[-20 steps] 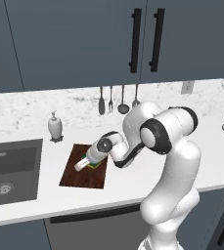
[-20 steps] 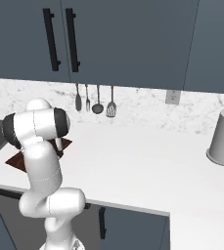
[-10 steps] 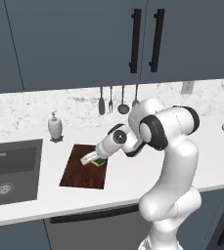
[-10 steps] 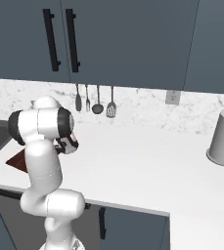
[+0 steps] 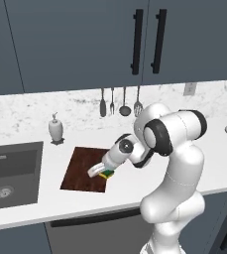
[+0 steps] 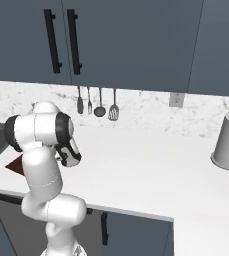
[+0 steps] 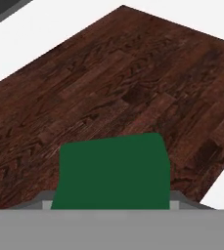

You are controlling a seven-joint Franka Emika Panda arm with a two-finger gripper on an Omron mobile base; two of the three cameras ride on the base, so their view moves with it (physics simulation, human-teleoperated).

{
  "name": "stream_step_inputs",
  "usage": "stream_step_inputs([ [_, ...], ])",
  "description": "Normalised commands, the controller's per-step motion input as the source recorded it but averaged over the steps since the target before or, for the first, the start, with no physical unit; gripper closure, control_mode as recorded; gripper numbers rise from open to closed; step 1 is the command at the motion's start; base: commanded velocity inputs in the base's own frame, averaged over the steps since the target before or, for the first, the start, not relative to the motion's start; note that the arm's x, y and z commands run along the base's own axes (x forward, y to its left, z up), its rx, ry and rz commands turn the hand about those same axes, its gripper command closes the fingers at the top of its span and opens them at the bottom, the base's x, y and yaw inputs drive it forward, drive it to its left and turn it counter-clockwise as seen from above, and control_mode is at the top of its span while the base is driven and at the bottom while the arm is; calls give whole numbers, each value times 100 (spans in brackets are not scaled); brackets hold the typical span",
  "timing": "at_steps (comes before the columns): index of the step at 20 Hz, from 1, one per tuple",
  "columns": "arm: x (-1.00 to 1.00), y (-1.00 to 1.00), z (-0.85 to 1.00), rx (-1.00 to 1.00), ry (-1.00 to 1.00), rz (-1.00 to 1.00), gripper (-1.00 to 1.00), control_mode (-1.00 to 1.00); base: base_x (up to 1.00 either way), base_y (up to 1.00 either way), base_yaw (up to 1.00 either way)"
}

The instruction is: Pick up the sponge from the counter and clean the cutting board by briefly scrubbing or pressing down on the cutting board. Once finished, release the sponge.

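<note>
Jaws gripped sponge (image 5: pixel 105 173) | held low over cutting board (image 5: pixel 85 168) near-right corner, green face forward, likely for pressing down | counter (image 5: pixel 135 188) beneath

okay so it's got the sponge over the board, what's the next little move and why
Probably press straight down. The hand holds the sponge at the near right corner of the board, green side up; whether it touches the wood yet is unclear.
</note>
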Motion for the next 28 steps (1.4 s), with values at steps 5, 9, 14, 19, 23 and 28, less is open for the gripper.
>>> stream_step_inputs([
  [5,-32,0,-84,-8,9,-4,100,-100,0,0,0],
  [9,-6,-35,61,0,-8,-5,100,-100,0,0,0],
  [14,13,-44,-14,0,-2,-6,100,-100,0,0,0],
  [19,16,-19,-100,-2,5,-6,100,-100,0,0,0],
  [23,6,-3,-100,-5,14,-4,100,-100,0,0,0],
  [28,12,0,66,1,-8,0,100,-100,0,0,0],
])
